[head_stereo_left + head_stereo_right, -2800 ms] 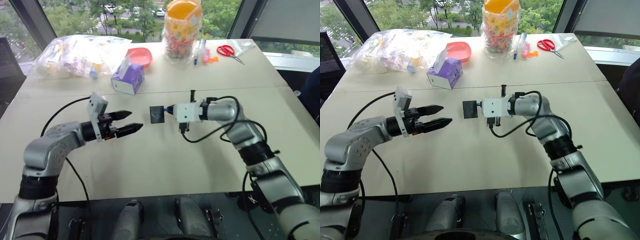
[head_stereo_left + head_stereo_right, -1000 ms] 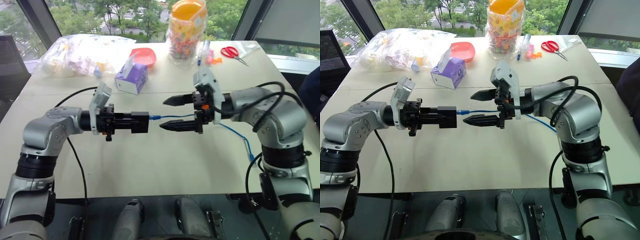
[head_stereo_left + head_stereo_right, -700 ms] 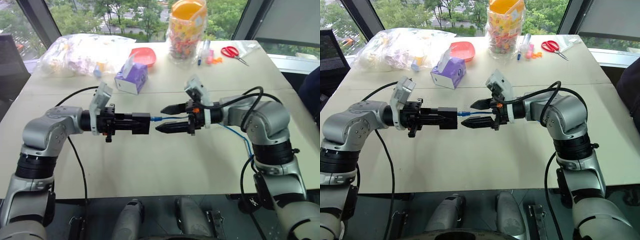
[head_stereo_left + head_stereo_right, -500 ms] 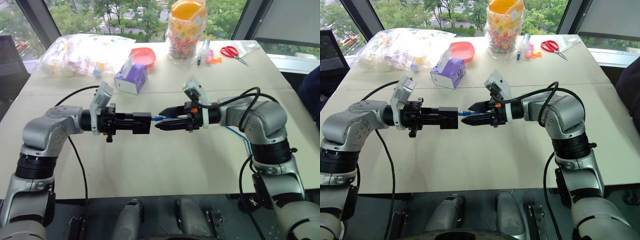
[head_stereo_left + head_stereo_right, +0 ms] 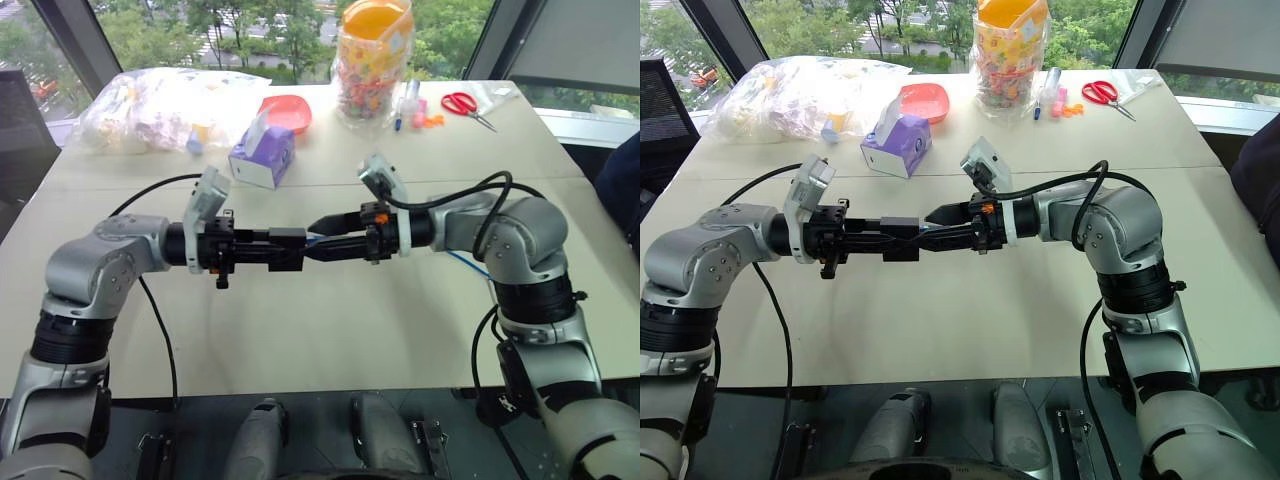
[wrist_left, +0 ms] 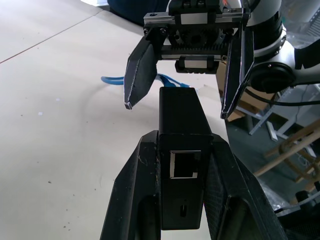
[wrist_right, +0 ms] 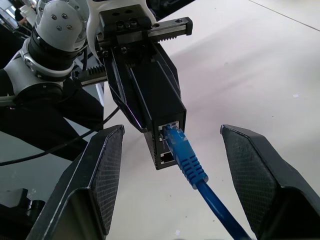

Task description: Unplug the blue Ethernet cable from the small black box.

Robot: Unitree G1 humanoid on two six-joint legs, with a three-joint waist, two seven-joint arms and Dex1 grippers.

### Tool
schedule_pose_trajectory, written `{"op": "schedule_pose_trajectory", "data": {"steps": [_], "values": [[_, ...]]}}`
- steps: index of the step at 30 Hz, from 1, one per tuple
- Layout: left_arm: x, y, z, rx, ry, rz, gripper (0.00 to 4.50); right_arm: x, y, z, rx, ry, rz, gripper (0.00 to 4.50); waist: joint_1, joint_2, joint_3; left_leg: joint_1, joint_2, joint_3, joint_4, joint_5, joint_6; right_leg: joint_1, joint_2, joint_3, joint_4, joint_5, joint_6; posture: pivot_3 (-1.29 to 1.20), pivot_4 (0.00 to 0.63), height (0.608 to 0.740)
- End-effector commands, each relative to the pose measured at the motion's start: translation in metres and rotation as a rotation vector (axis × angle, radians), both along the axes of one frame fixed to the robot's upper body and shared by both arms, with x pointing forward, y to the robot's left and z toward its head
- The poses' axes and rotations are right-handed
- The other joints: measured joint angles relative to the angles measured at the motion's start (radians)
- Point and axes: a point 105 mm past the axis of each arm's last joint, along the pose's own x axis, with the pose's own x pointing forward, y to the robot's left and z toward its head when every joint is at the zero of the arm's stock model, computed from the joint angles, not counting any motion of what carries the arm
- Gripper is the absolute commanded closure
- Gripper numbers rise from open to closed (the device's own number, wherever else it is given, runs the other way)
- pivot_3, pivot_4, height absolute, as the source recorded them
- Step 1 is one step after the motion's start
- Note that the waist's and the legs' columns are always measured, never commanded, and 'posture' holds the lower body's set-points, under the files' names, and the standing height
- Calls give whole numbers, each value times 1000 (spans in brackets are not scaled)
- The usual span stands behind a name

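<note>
The small black box (image 5: 287, 248) is held level above the table, with my left gripper (image 5: 272, 250) shut on its sides. The blue Ethernet cable (image 7: 186, 159) has its plug seated in the box's port (image 7: 169, 131) on the end facing my right arm. My right gripper (image 7: 171, 129) points at that end, open, with one finger (image 7: 100, 175) on each side of the plug and touching neither plug nor box. In the left wrist view its fingers (image 6: 137, 75) flank the far end of the box (image 6: 182, 120). The cable trails off under the right arm (image 5: 462, 266).
At the back of the table (image 5: 300, 330) stand a purple tissue box (image 5: 262, 155), a red bowl (image 5: 285, 112), a clear bag of items (image 5: 160, 105), a candy jar (image 5: 372, 60), markers (image 5: 408, 100) and red scissors (image 5: 460, 102).
My right gripper has moved left up to the box and its fingers have opened around the plug. My left gripper has closed on the box.
</note>
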Motion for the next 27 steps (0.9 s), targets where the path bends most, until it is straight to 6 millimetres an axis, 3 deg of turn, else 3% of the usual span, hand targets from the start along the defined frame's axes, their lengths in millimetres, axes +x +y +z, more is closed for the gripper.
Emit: {"op": "schedule_pose_trajectory", "data": {"steps": [1,8,21,27], "values": [[-4,-2,11,-21,-44,-16,4002,-2,0,11,18,-38,13,1267,0,0,0,0,0,0,0,0,0,0,0,0,0,0,0,0,150,740],[-4,0,11,-23,-47,-11,4002,-2,-1,10,10,-38,21,4456,0,0,0,0,0,0,0,0,0,0,0,0,0,0,0,0,150,740],[-2,3,18,-44,-49,5,4002,-6,0,3,-19,-55,39,4456,0,0,0,0,0,0,0,0,0,0,0,0,0,0,0,0,150,740],[-6,9,19,-28,-42,6,4002,5,-16,-6,-72,-118,0,4456,0,0,0,0,0,0,0,0,0,0,0,0,0,0,0,0,150,740]]}}
